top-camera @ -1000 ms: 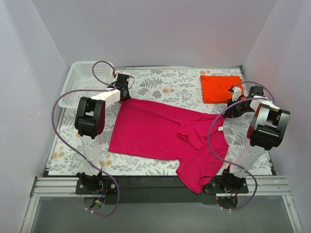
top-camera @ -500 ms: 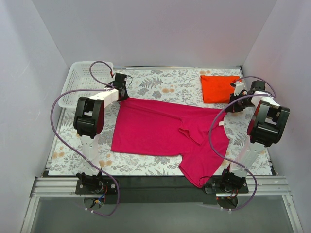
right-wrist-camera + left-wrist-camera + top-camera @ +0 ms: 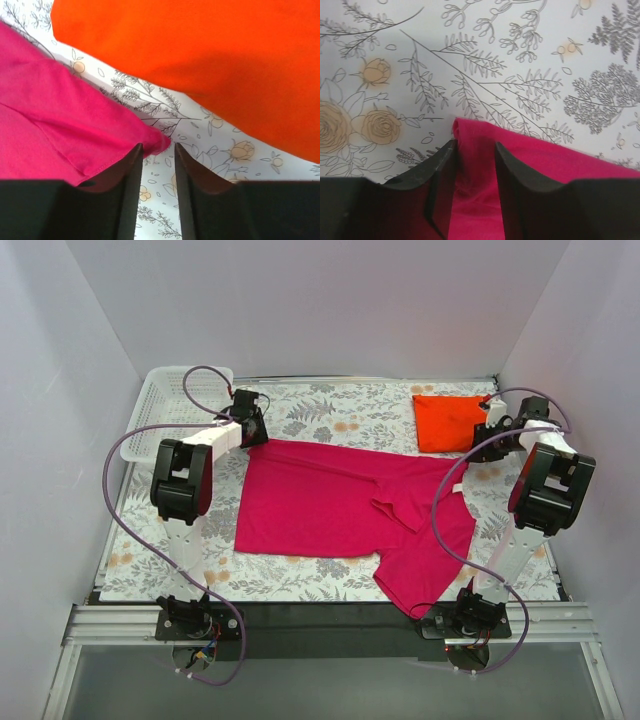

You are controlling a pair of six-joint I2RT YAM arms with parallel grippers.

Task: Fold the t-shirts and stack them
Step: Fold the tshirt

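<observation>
Left pincer (image 3: 475,145) over pink shirt (image 3: 340,505), basket (image 3: 160,400) near

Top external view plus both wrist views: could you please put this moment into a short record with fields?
pink t-shirt: spread flat in the middle, a fold on its right part
orange t-shirt: folded, far right corner
left fingers: apart, a pink corner lying between them
right fingers: apart, a pink corner at their tips
basket: white, far left corner
</observation>
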